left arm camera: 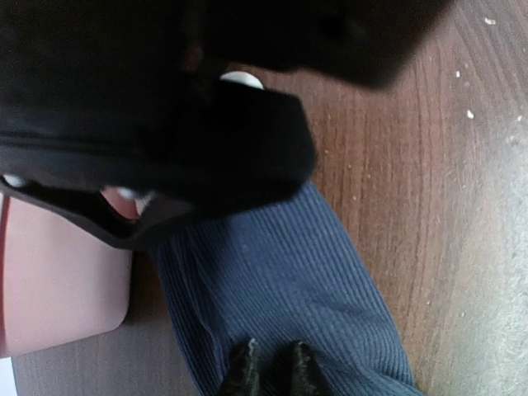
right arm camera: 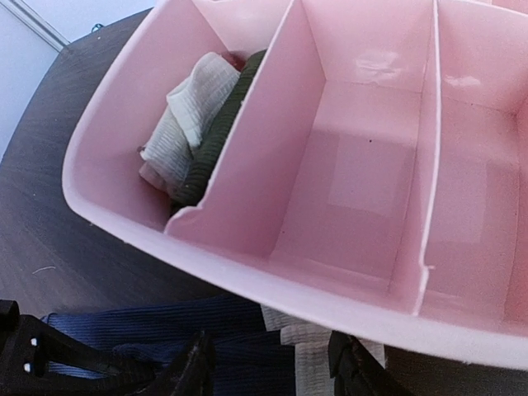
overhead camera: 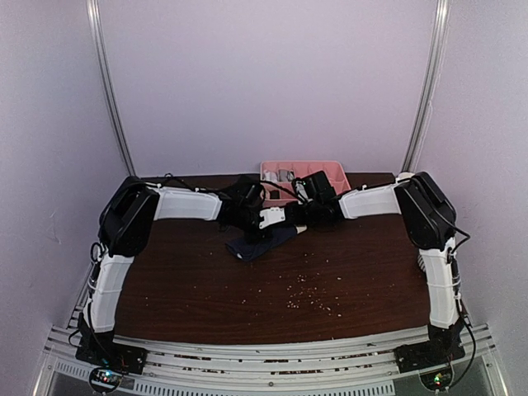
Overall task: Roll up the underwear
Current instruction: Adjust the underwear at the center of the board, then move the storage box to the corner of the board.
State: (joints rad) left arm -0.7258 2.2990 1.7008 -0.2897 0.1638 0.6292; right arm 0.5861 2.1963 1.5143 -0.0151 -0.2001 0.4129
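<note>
Item 1, navy briefs: ribbed cloth lying on the table, centre frame in the top view, just in front of the tray. Its cream waistband lies at the tray's near wall, bottom centre of the right wrist view. Item 2, dark green briefs: bundled with a cream band showing, in the tray's end compartment, upper left of the right wrist view; the two compartments beside it show bare pink floor. Writing: none you can read on either band, in any view. Left gripper: bottom centre of its own view, jaws nearly together, pinching a fold of the navy briefs. Right gripper: bottom edge of its own view, jaws about half open over the navy cloth and waistband; you cannot tell whether they touch it. Edges and room: both wrists crowd together over the navy briefs, close against the tray. The lower half of the table in the top view gives you bare wood strewn with crumbs. The left and right table edges stand well apart from the cloth.
</note>
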